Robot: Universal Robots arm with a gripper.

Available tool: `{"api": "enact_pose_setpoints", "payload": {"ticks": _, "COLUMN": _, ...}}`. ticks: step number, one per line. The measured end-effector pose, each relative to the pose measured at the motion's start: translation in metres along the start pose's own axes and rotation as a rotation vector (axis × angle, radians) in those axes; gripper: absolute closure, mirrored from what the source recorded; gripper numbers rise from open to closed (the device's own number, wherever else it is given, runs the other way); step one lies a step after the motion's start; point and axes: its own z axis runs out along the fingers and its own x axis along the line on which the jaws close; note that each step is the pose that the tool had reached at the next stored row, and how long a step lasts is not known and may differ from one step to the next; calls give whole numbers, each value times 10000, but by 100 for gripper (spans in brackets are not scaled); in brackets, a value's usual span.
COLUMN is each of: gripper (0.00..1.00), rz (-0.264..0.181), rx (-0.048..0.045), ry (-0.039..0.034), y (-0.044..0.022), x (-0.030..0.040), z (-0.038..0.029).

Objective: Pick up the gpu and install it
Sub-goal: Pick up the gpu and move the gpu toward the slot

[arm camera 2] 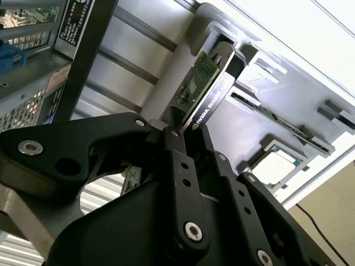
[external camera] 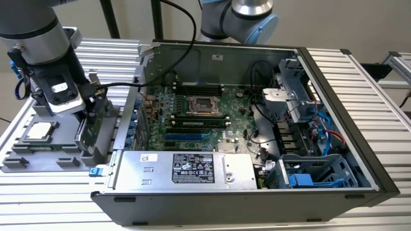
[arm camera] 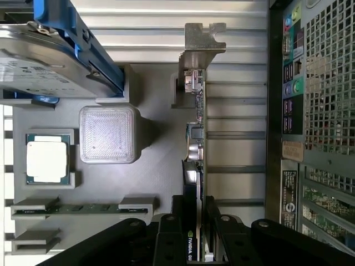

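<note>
A robot arm is reaching down over a grey holder tray (external camera: 38, 163) that is sitting on a slatted metal table, on the exterior view's left of an open computer case (external camera: 334, 120). The gripper (external camera: 88, 115) is pinching the gpu (external camera: 86, 134), with its black fingers (arm camera 2: 176, 158) pressing against both faces of the card around the middle of its length. In both wrist views the gpu (arm camera: 194, 144) is standing on its long edge in a slot of the tray, green circuit board on one face and black shroud on the other, with its silver end bracket (arm camera: 204, 39) showing only in the first. In the second wrist view the gripper (arm camera 2: 186, 133) is closed on the middle of the gpu (arm camera 2: 202, 91). A square silver CPU chip (arm camera: 47, 160) is lying flat in its own pocket of the tray, well apart from the card, and a hard drive with a blue frame (arm camera: 33, 61) is resting at another corner. Inside the case, the green motherboard (external camera: 192, 120) is lying exposed, with the silver power supply (external camera: 186, 168) sitting along the case's near side.
</note>
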Motion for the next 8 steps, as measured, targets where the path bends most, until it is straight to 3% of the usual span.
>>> {"api": "enact_pose_setpoints", "payload": {"ticks": 8, "gripper": 100, "rz": -1, "rx": 0, "ry": 1, "y": 4, "x": -2, "z": -90}}
